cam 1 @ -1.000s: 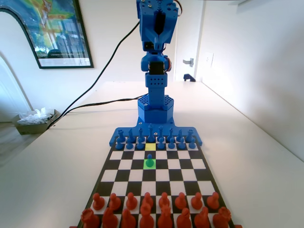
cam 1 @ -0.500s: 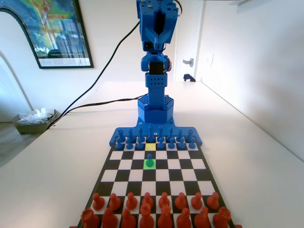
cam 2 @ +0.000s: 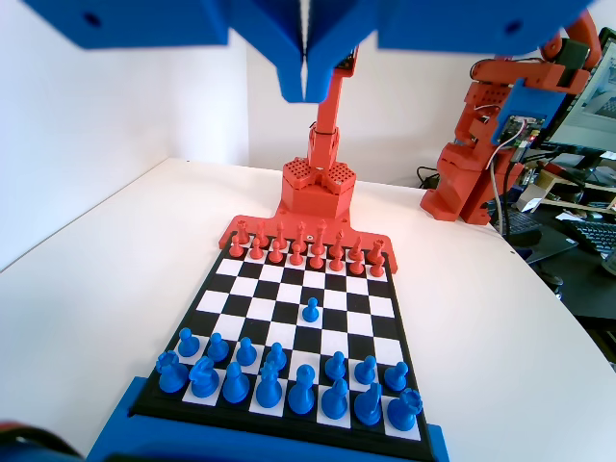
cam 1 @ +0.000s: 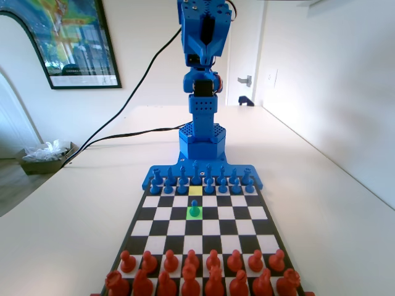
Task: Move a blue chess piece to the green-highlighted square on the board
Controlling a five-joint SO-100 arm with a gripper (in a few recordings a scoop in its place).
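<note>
A small blue pawn (cam 1: 194, 209) stands upright on the green-highlighted square (cam 1: 194, 213) of the board (cam 1: 154, 213), two rows out from the blue pieces. In the wrist view the same pawn (cam 2: 311, 309) stands alone near the board's (cam 2: 385, 332) middle. My gripper (cam 2: 304, 85) hangs high above the blue end of the board with its jaws pressed together and nothing between them. In the fixed view the gripper (cam 1: 207, 46) is raised and folded back above the arm's base, far from the pawn.
A pale yellow square (cam 1: 195, 190) lies bare in the blue pawn row, two squares behind the green one. Blue pieces (cam 1: 200, 179) line the far end, red pieces (cam 1: 200, 274) fill the near two rows. A black cable (cam 1: 123, 132) runs across the table at the left.
</note>
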